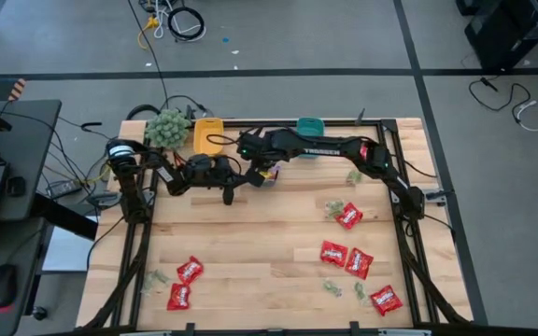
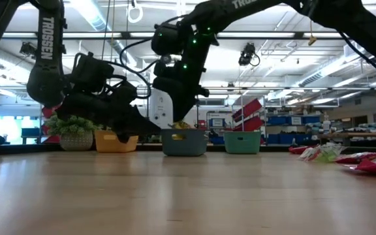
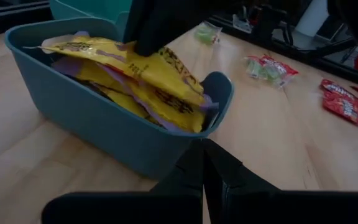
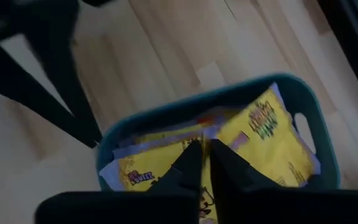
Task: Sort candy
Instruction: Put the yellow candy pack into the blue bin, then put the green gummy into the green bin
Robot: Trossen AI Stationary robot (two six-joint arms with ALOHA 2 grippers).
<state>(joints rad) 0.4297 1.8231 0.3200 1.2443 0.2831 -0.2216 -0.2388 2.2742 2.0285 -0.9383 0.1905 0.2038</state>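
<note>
High view: tabletop (image 1: 250, 280); blue bin (image 3: 98, 127) of yellow candy (image 3: 160, 81) at the far edge. Right end effector (image 4: 204, 163) directly above it, fingers narrow, touching a yellow packet. Left end effector (image 3: 202, 168) closed, empty, beside bin. Red candy (image 1: 348, 259) scattered near side.

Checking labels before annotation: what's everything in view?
red candy packets: six, red, two on the table's left side, four on its right
pale green candies: several, pale green, scattered among the red
yellow packets: pile, yellow, in blue bin
blue bin: one, blue, below right gripper
orange bin: one, orange, beside plant ball
teal bin: one, teal, table edge
plant ball: one, green, table corner
table: one, wood
left gripper: shut, beside blue bin
right gripper: over the yellow packets
</note>
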